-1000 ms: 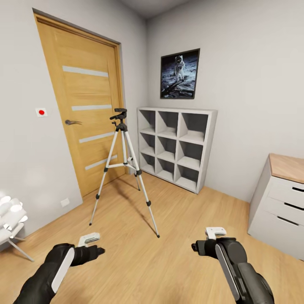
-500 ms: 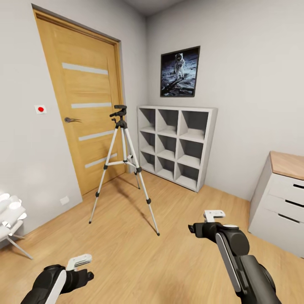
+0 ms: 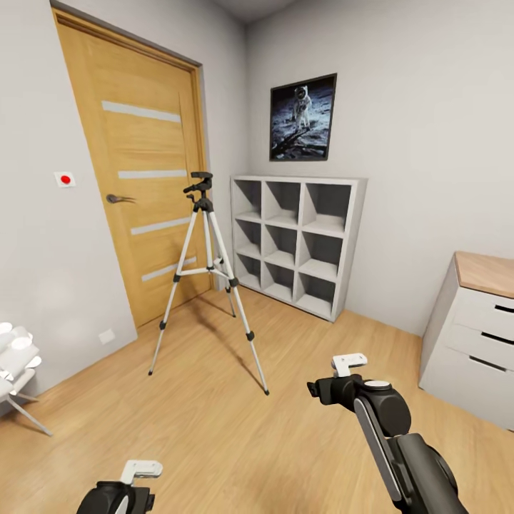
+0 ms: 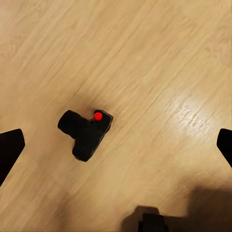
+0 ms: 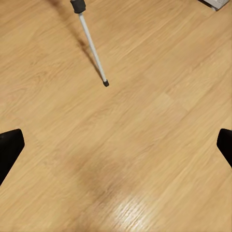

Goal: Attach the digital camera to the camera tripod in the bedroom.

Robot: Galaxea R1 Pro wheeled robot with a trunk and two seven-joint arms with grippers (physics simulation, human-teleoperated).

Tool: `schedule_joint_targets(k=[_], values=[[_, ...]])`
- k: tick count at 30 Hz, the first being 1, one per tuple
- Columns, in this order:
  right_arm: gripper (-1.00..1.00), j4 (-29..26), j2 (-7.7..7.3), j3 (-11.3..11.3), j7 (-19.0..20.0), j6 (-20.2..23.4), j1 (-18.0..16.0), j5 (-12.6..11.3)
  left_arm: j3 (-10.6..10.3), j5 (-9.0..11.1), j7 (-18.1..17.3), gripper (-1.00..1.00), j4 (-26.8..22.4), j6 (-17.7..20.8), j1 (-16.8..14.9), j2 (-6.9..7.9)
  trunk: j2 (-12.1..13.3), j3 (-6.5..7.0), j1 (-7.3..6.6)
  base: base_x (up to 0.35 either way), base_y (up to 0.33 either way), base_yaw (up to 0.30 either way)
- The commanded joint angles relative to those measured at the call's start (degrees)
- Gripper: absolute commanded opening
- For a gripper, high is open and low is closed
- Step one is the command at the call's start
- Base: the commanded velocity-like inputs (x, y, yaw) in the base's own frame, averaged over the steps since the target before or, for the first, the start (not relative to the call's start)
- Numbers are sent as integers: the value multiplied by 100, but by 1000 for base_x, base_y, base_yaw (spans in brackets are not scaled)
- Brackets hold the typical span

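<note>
The digital camera [image 4: 86, 134], small, black, with a red dot on top, lies on the wood floor below my left gripper [image 4: 116, 150], whose black fingertips [image 4: 9, 151] stand wide apart on either side of it without touching. That left gripper [image 3: 135, 484] sits low at the near edge of the head view. The camera tripod [image 3: 205, 271] stands by the door on silver legs, its black head bare. My right gripper [image 3: 341, 375] hovers open over the floor, near one tripod foot [image 5: 105, 83].
An oak door [image 3: 143, 178] is behind the tripod, with a white wall plate [image 3: 65, 179] beside it. A white cube shelf [image 3: 296, 243] stands at the back, a white dresser [image 3: 475, 335] on the right and a white lamp [image 3: 14, 360] on the left.
My left arm has dropped toward the near edge of the head view. My right arm has shifted slightly left and further out. The head view itself has shifted a little.
</note>
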Motion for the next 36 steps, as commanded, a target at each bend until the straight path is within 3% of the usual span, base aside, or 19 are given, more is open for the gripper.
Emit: schedule_joint_targets(k=[1,10,12,19,23,24,31,36], values=[[100,-5,0,-3,1,25,-5,-12,-26,43,61,100,30,2,-7,9,-45,-25,22,0,0,-4],[100,-6,0,-14,-2,25,-11,-11,80,30,94,100,171,-75,-41,44,-406,-186,220,0,0,-1],[100,-6,1,-11,-3,25,-8,-11,321,38,63,100,185,-77,-56,56,-486,-222,264,0,0,0],[100,-6,8,-8,-3,25,-8,-11,750,87,-102,100,195,-66,-78,51,-767,-348,417,0,0,0],[100,-6,10,-9,-4,25,-6,-12,961,270,-252,100,198,-59,-139,60,-927,-420,505,0,0,-82],[100,-6,-7,6,1,25,-4,-16,1045,419,-299,100,199,-57,-167,66,-927,-420,505,0,0,-198],[100,-6,-17,32,4,25,1,-18,1110,763,-328,100,199,-69,-203,94,-927,-420,505,0,0,-233],[100,-6,-8,27,5,25,3,-13,1077,874,-239,100,203,-134,-211,62,-927,-420,505,0,0,-222]])
